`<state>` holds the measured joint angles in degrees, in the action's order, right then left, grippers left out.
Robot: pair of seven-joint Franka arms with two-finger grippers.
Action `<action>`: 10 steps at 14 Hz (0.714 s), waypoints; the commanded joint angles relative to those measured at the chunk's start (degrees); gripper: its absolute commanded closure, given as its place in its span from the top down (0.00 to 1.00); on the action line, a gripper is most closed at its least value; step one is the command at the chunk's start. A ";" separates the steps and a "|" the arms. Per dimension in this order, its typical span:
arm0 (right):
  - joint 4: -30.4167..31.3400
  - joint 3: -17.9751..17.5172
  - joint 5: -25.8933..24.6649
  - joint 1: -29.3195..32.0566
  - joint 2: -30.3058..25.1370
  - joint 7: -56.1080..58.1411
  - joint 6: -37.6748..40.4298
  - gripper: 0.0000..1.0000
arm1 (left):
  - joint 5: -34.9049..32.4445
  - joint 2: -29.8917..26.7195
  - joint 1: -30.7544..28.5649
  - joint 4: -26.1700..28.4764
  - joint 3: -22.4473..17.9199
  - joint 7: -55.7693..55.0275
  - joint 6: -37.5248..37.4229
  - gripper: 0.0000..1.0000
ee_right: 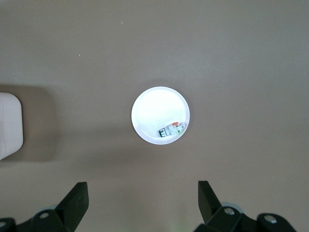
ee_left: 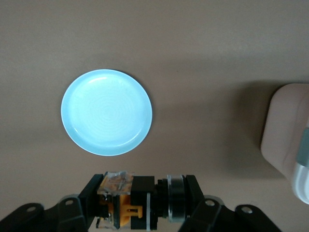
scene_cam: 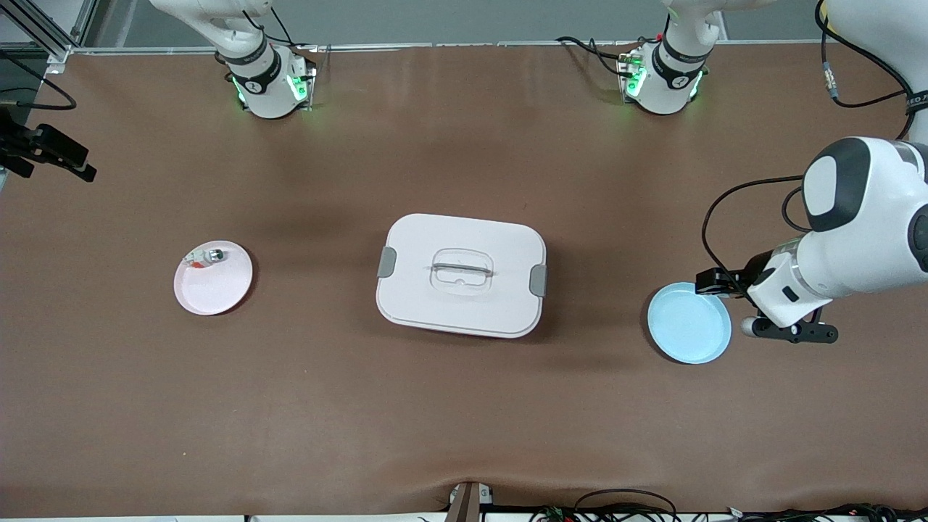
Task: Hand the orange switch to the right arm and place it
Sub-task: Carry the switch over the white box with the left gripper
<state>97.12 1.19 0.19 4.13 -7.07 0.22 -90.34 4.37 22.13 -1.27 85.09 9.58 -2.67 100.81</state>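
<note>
The orange switch (ee_left: 125, 205), a small black block with orange parts and a silver ring at one end, is clamped lengthwise in my left gripper (ee_left: 142, 203), which is shut on it. The left gripper (scene_cam: 794, 333) hangs over the table just beside a light blue plate (scene_cam: 689, 322), toward the left arm's end; the switch does not show clearly in the front view. My right gripper (ee_right: 142, 193) is open with nothing between its fingers, high over a pale pink plate (ee_right: 160, 115). It is at the left edge of the front view.
A white lidded box (scene_cam: 462, 274) with grey latches sits mid-table between the two plates. The pink plate (scene_cam: 214, 279) toward the right arm's end holds a small silver-and-white part (scene_cam: 206, 256). The blue plate (ee_left: 106, 112) is bare.
</note>
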 commanded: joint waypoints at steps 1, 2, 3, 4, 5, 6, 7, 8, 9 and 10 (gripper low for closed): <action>-0.97 -0.57 0.25 0.79 1.96 0.58 0.43 1.00 | 1.33 -0.51 0.13 -1.33 1.57 -2.42 -2.37 0.13; -0.88 -0.57 0.60 0.96 3.19 0.57 0.43 1.00 | 2.30 -0.51 -0.04 -1.42 2.53 -4.00 -2.55 0.13; -1.40 -0.66 1.12 1.23 5.55 0.84 0.43 1.00 | 3.00 -0.51 -0.05 -1.68 2.81 -5.93 -2.90 0.13; -1.84 -0.66 1.04 1.06 6.10 1.01 0.08 1.00 | 3.62 -0.51 0.13 -2.38 2.81 -7.16 -3.77 0.13; -2.02 -0.66 0.95 0.71 6.10 1.10 0.08 1.00 | 4.49 -0.51 0.22 -3.08 3.33 -8.22 -4.39 0.13; -2.02 -0.75 0.61 0.53 6.10 1.10 -0.10 1.00 | 5.11 -0.51 0.13 -3.35 4.81 -10.32 -4.39 0.13; -2.02 -0.84 0.86 0.79 6.62 1.01 -0.36 1.00 | 5.21 -0.51 0.13 -3.44 6.40 -13.82 -4.48 0.12; -2.11 -0.75 0.87 1.05 8.11 1.01 -0.54 1.00 | 5.12 -0.51 0.13 -3.44 7.98 -18.03 -4.48 0.11; -2.98 -0.75 0.87 1.32 9.78 1.10 -0.28 1.00 | 5.21 -0.42 0.22 -3.44 9.82 -22.43 -4.48 0.10; -3.16 -0.75 0.78 1.32 10.58 1.10 -0.01 1.00 | 5.21 -0.42 0.39 -3.53 11.58 -26.73 -4.48 0.10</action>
<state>96.42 1.10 0.28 4.16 0.59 0.59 -91.31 8.79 22.09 -1.02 82.25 18.59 -22.80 97.57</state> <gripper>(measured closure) 0.000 0.269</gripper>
